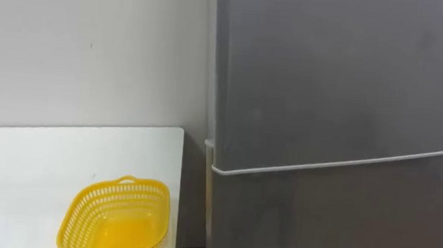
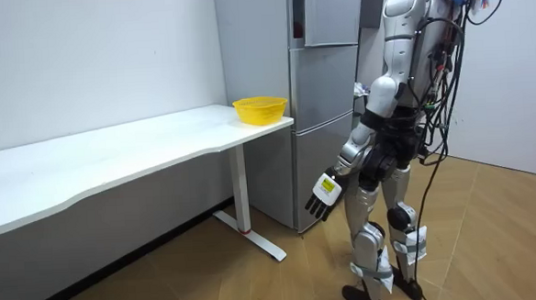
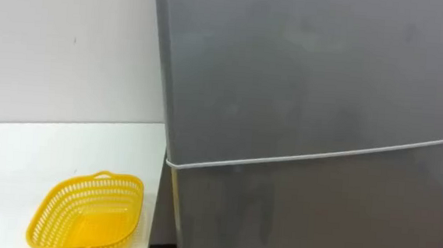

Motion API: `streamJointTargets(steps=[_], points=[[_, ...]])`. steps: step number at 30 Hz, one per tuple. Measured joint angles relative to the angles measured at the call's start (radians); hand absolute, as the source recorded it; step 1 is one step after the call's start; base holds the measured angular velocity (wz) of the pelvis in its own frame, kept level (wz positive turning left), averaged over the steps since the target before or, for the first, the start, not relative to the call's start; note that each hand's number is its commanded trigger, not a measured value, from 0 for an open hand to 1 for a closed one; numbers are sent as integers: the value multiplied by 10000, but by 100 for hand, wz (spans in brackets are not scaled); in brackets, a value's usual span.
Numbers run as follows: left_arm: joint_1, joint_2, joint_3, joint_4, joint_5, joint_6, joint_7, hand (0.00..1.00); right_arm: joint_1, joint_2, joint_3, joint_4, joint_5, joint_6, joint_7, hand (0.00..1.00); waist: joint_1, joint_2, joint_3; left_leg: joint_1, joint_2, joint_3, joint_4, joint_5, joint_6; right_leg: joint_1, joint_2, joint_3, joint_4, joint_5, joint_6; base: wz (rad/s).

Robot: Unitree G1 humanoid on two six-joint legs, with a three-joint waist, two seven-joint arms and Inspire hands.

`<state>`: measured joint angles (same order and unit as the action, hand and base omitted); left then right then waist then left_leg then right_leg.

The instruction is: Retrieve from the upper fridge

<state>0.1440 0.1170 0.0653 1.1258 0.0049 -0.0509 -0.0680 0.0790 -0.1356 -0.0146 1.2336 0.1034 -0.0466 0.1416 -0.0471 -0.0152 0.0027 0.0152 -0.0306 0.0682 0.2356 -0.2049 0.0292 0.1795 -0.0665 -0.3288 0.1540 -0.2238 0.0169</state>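
I stand upright on both legs with my torso straight. My silver-grey left arm hangs from the shoulder at my side, bent a little at the elbow, so the forearm slants forward and down ahead of my thigh. At its end is my white-backed, black-fingered mechanical left hand (image 2: 324, 195), at about thigh height, with the wrist roughly in line with the forearm. Its fingers are loosely extended and a little spread, pointing downward. They are relaxed rather than curled and hold nothing.
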Motion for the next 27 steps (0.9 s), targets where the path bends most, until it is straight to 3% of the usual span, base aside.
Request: streamJointTargets(steps=[12, 27], points=[[17, -36, 17, 119, -48, -30, 199, 0, 14, 0, -91, 112, -1, -66, -533, 0, 12, 5, 24, 187, 0, 95, -71, -2, 2, 105, 3, 228, -17, 0, 0, -2], [399, -272, 884, 148, -1145, -1, 1122, 0, 212, 9, -669, 233, 11, 57, -748, 0, 45, -42, -9, 273, -2, 145, -145, -2, 4, 112, -5, 259, -18, -4, 6, -1]])
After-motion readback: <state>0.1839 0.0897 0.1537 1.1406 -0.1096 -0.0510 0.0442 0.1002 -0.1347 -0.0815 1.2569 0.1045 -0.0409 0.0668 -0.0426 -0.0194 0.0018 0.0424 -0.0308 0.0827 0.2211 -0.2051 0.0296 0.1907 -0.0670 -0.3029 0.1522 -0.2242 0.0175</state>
